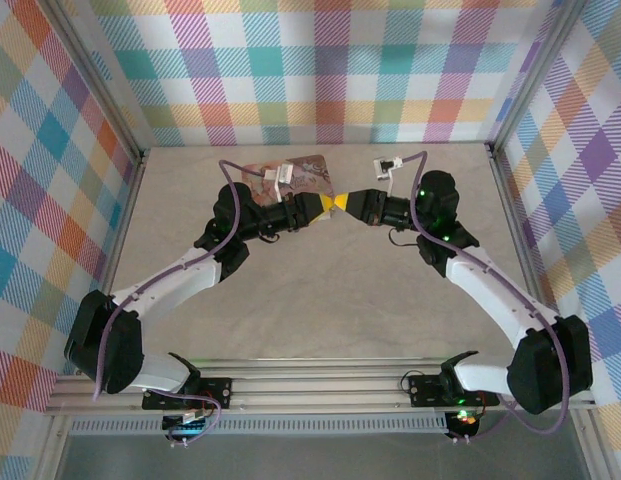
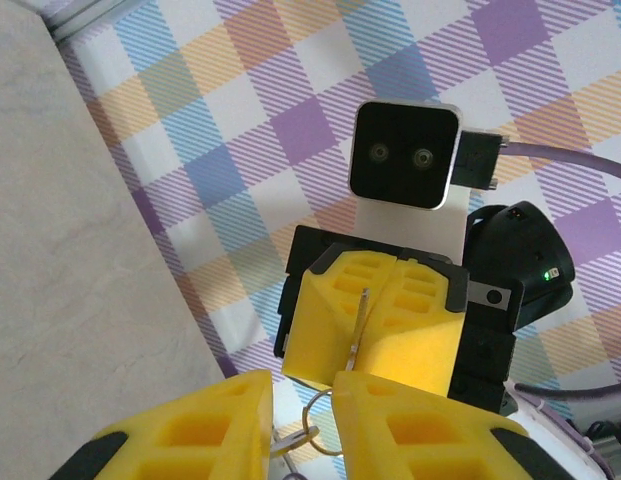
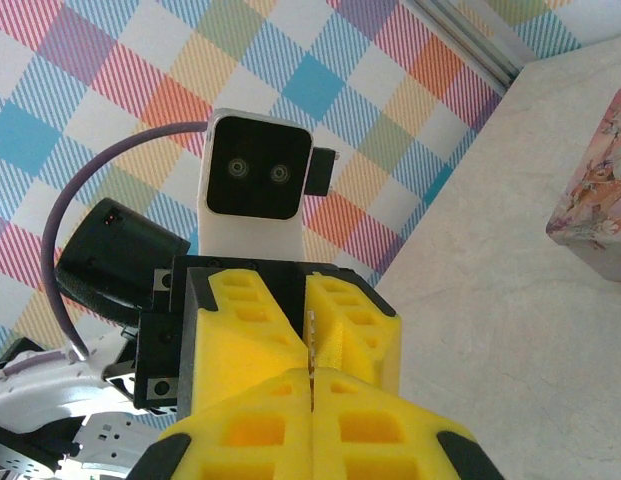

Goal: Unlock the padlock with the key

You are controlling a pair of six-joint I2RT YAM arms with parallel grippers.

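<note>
Where the two arms converge, over the far half of the table (image 1: 320, 300) and near its centre line, the left gripper (image 1: 326, 203) and the right gripper (image 1: 343, 201) stand tip to tip, touching or nearly so. Plaid walls (image 1: 320, 70) bound the table on the left, far and right sides. An aluminium rail (image 1: 320, 385) bounds the near edge. Open surface lies between the grippers and the rail, and along the right side up to the far right corner. On the far left the room is tighter. The pink tin (image 1: 312, 172) lies flat near the far wall, just behind the left gripper's wrist, which partly covers it in the top view.

Right gripper: the fingers are closed flush on the key (image 2: 358, 325), a thin silvery strip seated in the seam between the pads. Its end projects toward the left gripper.

Left gripper: the fingers stand narrowly apart, with a wire ring (image 2: 315, 437) and a small silvery piece (image 2: 286, 441) in the gap. Whether the fingers clamp anything cannot be told. The padlock body is hidden, and whether it sits in that gap cannot be told.

Count: two arms, two grippers, four yellow fingers, one key, one ring, one tin.
</note>
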